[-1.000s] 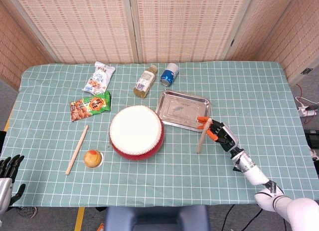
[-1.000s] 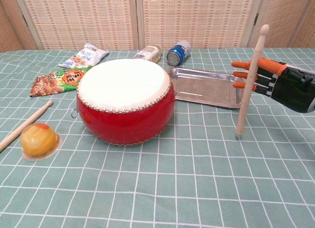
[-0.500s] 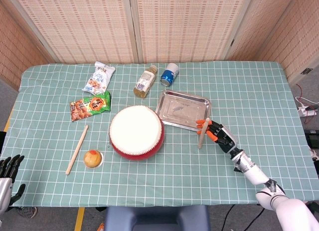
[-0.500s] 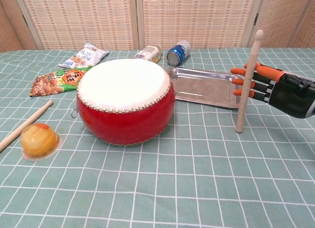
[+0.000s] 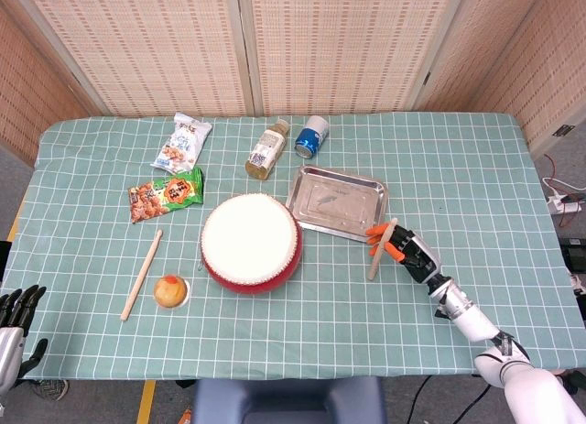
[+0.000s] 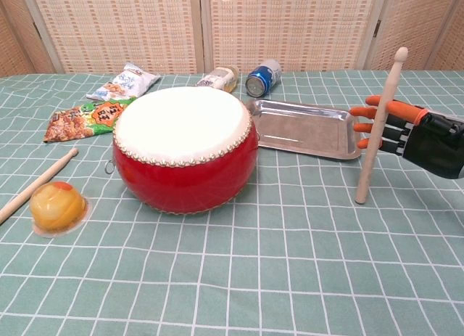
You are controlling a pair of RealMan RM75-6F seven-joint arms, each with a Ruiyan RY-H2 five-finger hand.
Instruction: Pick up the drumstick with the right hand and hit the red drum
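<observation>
The red drum (image 5: 250, 243) (image 6: 185, 169) with a white skin stands at the table's middle. To its right, my right hand (image 5: 409, 252) (image 6: 409, 135) holds a wooden drumstick (image 5: 381, 251) (image 6: 378, 133) between its orange-tipped fingers. The stick stands nearly upright, lower end on the cloth and top leaning to the right, about a drum's width from the drum. My left hand (image 5: 13, 314) hangs off the table's near left corner, holding nothing, fingers apart.
A metal tray (image 5: 336, 201) (image 6: 304, 133) lies just behind the stick. A second drumstick (image 5: 142, 273) (image 6: 36, 181) and a jelly cup (image 5: 170, 291) (image 6: 53, 206) lie left of the drum. Snack bags (image 5: 165, 194), a bottle (image 5: 266, 150) and a can (image 5: 311, 136) sit further back.
My right hand has drawn slightly to the right and nearer me with the drumstick. The stick's top now leans right; its foot shifted a little right on the cloth.
</observation>
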